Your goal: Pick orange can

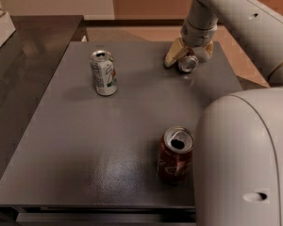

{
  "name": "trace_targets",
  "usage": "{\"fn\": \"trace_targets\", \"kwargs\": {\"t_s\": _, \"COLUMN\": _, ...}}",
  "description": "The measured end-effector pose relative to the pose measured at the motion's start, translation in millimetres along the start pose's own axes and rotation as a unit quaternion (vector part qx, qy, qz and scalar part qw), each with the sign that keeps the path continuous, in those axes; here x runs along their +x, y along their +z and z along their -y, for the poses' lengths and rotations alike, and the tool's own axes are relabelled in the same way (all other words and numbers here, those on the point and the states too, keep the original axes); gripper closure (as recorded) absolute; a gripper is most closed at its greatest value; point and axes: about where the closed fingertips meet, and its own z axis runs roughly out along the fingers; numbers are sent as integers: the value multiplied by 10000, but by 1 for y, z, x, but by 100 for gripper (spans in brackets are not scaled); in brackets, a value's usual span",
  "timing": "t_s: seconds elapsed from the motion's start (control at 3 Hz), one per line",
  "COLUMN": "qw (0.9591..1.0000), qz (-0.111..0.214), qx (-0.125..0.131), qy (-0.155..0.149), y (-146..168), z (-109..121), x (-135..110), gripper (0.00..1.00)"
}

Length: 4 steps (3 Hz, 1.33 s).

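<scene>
End effector [189, 59] sits low over the far right part of the bench [132, 107], hung from the single arm that comes in from upper right. The orange can [187, 65] lies directly inside it, not off to either side; it is only bracketed, not clamped. The can's silver end faces the camera, so its long axis reads roughly level, judged; the white-and-green can [104, 73] to the left and the dark red can [175, 157] at the near edge stand well apart.
</scene>
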Motion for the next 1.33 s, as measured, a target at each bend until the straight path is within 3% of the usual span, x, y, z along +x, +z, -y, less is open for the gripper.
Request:
{"fn": "trace_targets", "kwargs": {"t_s": 0.67, "qw": 10000, "qz": 8, "qx": 48, "qy": -51, "y": -5, "z": 3, "x": 2, "gripper": 64}}
{"fn": "trace_targets", "kwargs": {"t_s": 1.0, "qw": 9995, "qz": 207, "qx": 67, "qy": -222, "y": -25, "z": 3, "x": 2, "gripper": 87}}
{"fn": "trace_targets", "kwargs": {"t_s": 1.33, "qw": 9970, "qz": 504, "qx": 27, "qy": -588, "y": -56, "z": -3, "x": 2, "gripper": 100}}
